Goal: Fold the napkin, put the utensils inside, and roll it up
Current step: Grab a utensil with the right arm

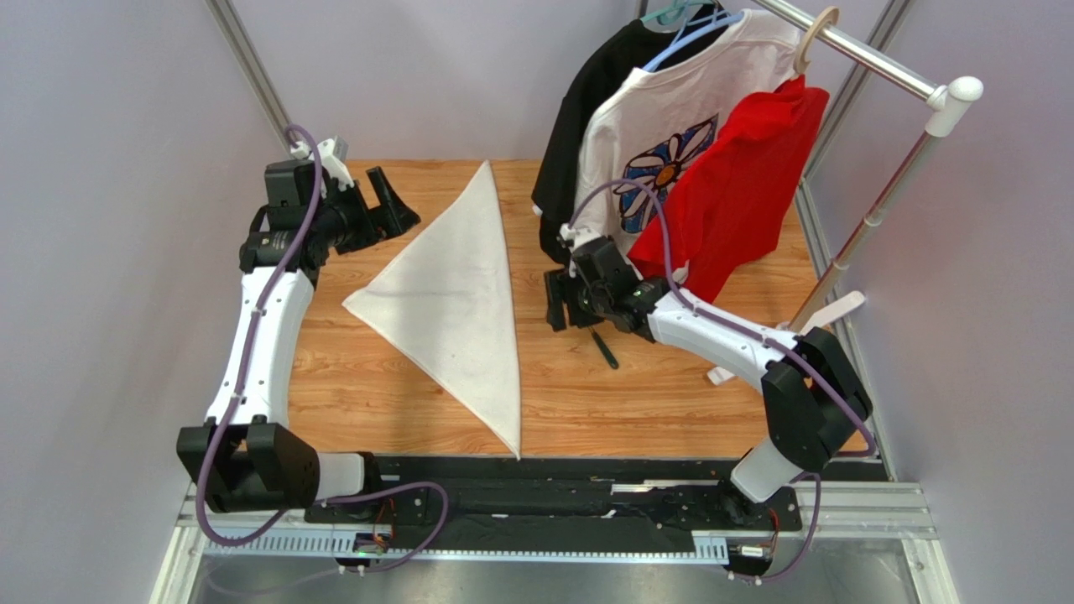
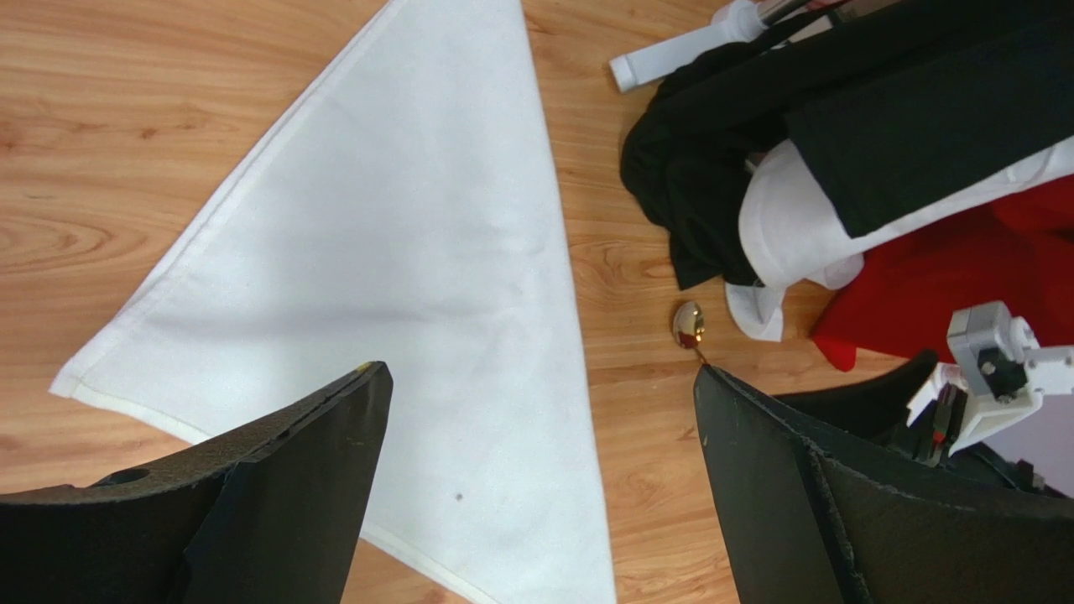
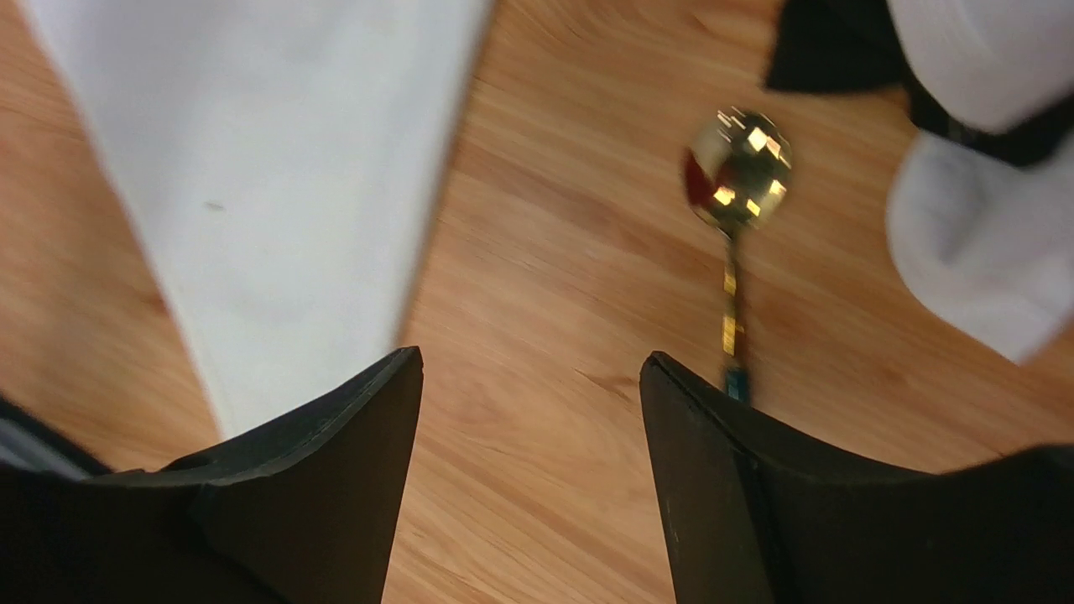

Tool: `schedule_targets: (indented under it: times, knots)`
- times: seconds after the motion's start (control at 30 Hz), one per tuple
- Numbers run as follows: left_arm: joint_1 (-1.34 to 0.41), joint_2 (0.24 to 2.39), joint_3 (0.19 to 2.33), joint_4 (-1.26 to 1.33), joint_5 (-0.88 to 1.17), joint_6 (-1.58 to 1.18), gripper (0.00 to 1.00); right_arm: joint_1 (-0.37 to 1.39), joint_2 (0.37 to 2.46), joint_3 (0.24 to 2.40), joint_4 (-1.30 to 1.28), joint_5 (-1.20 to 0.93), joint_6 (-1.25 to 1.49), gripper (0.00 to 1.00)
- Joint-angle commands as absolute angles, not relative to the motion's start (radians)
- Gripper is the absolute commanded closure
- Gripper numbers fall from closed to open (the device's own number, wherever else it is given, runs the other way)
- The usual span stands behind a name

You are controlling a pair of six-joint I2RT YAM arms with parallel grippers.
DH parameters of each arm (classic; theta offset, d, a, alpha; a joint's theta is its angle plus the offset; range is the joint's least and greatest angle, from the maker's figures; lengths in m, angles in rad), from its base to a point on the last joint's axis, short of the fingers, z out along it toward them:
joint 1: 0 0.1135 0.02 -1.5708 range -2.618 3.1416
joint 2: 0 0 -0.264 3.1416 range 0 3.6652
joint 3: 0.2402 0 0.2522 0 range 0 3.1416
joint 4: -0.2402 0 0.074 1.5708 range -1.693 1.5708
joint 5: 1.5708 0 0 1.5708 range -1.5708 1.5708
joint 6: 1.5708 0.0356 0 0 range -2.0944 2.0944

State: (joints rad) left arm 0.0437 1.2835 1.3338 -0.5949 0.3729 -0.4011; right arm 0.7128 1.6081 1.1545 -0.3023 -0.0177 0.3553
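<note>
You see the napkin (image 1: 460,308) lying flat on the table (image 1: 656,390), folded into a triangle. Your left gripper (image 1: 388,201) stands with jaws wide apart and empty beside its far left edge. Your right gripper (image 3: 530,365) is parted too, holding nothing, over bare wood between the napkin and the spoon (image 3: 735,189).

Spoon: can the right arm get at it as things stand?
Probably yes: the right claw hangs open beside the spoon, which lies uncovered on the table; the white sleeve is close.
</note>
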Motion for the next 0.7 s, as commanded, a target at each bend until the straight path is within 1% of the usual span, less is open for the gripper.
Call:
schedule_targets:
  times: [0.0, 0.13, 0.23, 0.4, 0.67]
  knots:
    - [0.052, 1.324, 1.403, -0.652, 0.39, -0.327, 0.01, 0.692, 1.51, 1.051, -0.437, 0.237, 0.241, 0.32]
    - [0.054, 1.338, 1.407, -0.646, 0.296, -0.259, 0.01, 0.643, 1.523, 1.038, -0.474, 0.284, 0.195, 0.33]
    - [0.055, 1.328, 1.37, -0.631, 0.247, -0.241, 0.01, 0.624, 1.575, 1.063, -0.492, 0.256, 0.17, 0.36]
    - [0.064, 1.307, 1.321, -0.604, 0.287, -0.256, 0.01, 0.623, 1.647, 1.075, -0.506, 0.224, 0.144, 0.43]
    - [0.066, 1.302, 1.305, -0.609, 0.267, -0.253, 0.01, 0.624, 1.655, 1.008, -0.423, 0.097, 0.121, 0.45]
